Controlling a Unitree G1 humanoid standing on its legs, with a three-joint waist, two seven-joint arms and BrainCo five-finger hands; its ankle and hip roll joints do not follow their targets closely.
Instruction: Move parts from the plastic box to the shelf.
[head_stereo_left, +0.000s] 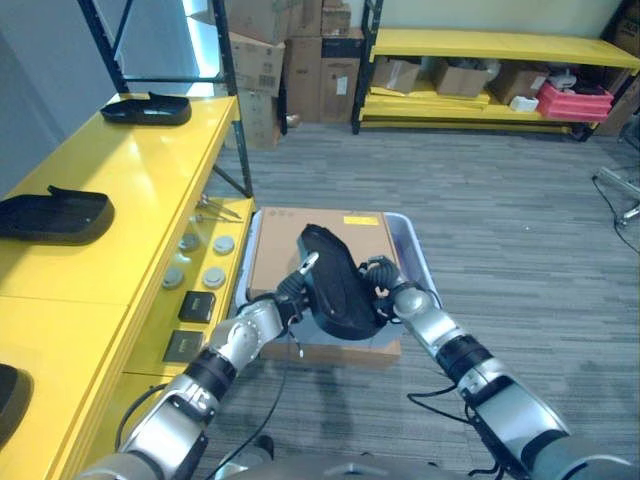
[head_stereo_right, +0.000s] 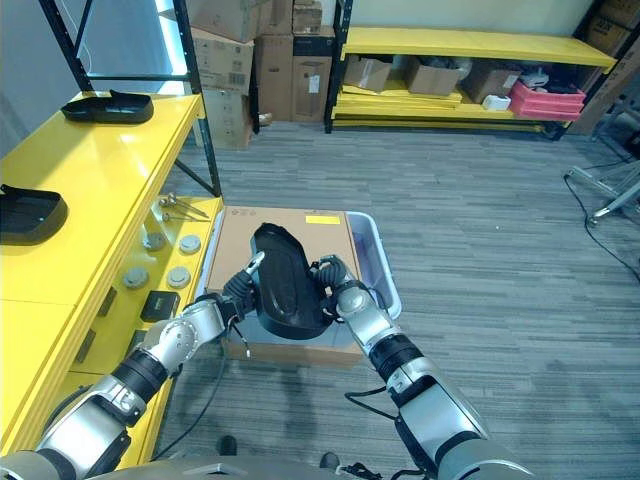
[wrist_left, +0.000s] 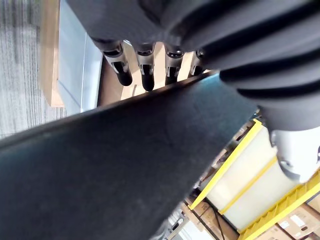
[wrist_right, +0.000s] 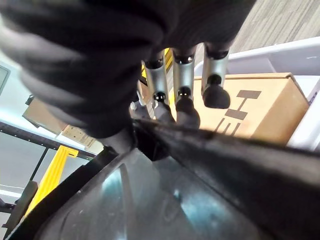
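A black moulded part (head_stereo_left: 335, 285) hangs tilted just above a cardboard box (head_stereo_left: 290, 240) that sits in the pale blue plastic box (head_stereo_left: 416, 255) on the floor. My left hand (head_stereo_left: 283, 297) is open at the part's left edge, and my right hand (head_stereo_left: 384, 285) grips its right edge. In the left wrist view the part (wrist_left: 125, 170) sits between the fingers (wrist_left: 145, 70) and the thumb. In the right wrist view the fingers (wrist_right: 182, 95) reach over the part's rim (wrist_right: 200, 150). The yellow shelf (head_stereo_left: 140, 190) runs along my left.
Three similar black parts lie on the shelf top (head_stereo_left: 50, 215) (head_stereo_left: 147, 108) (head_stereo_left: 5, 395). Several round discs (head_stereo_left: 195, 260) and small black boxes (head_stereo_left: 197, 305) sit on its lower ledge. Cardboard boxes (head_stereo_left: 290, 60) and another yellow rack (head_stereo_left: 500, 50) stand at the back.
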